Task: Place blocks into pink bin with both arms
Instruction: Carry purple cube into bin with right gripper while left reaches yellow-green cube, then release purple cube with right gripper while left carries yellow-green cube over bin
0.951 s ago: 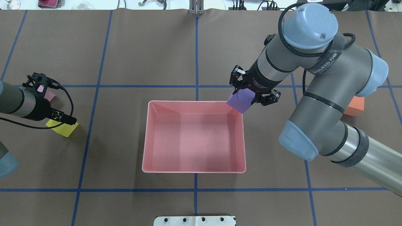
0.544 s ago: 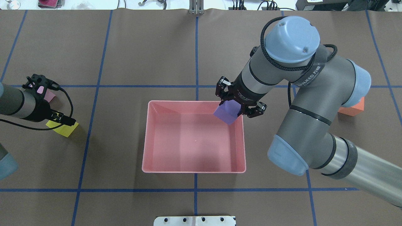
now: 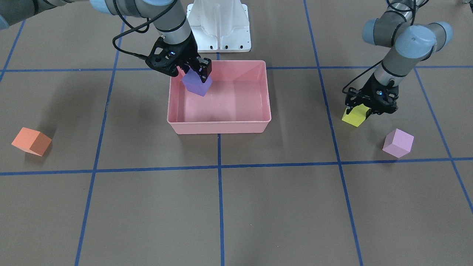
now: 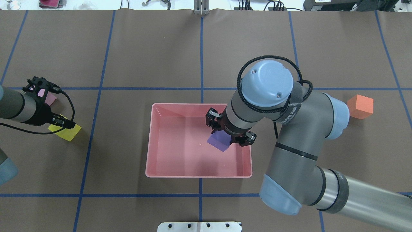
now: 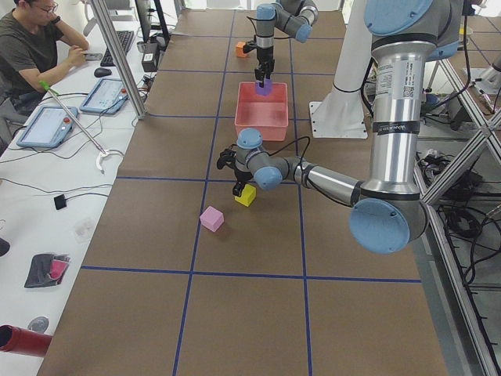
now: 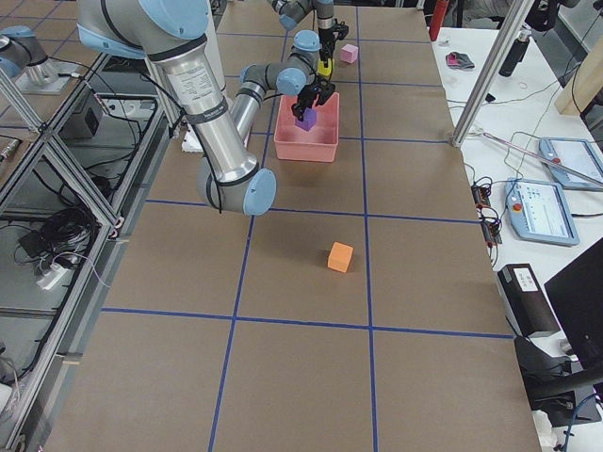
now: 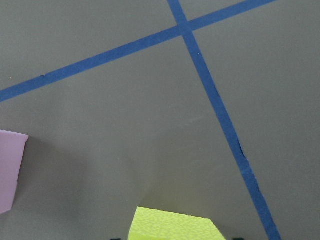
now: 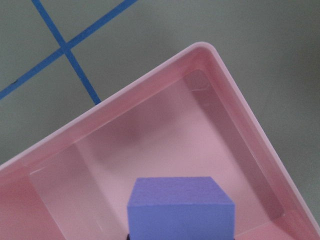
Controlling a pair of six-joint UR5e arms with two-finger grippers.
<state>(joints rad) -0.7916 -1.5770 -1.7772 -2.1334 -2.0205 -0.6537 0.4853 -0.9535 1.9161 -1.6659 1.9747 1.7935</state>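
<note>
My right gripper (image 4: 230, 135) is shut on the purple block (image 4: 218, 143) and holds it about level with the pink bin's rim, over its right half. This also shows in the front view, with the gripper (image 3: 192, 74), the block (image 3: 197, 85) and the bin (image 3: 218, 127). My left gripper (image 4: 53, 120) is down over the yellow block (image 4: 68, 133), jaws on either side with small gaps in the left wrist view (image 7: 172, 225). The light pink block (image 3: 398, 143) lies just beyond it. The orange block (image 4: 360, 106) lies far right.
The white base pedestal (image 3: 218, 26) stands behind the bin on the robot's side. Blue tape lines grid the brown table. An operator (image 5: 35, 47) sits at a side desk with tablets, off the table's far side.
My right arm carried the purple block from the bin's far right corner inward and a little down over the bin. The left gripper stayed at the yellow block, shifting only slightly.
</note>
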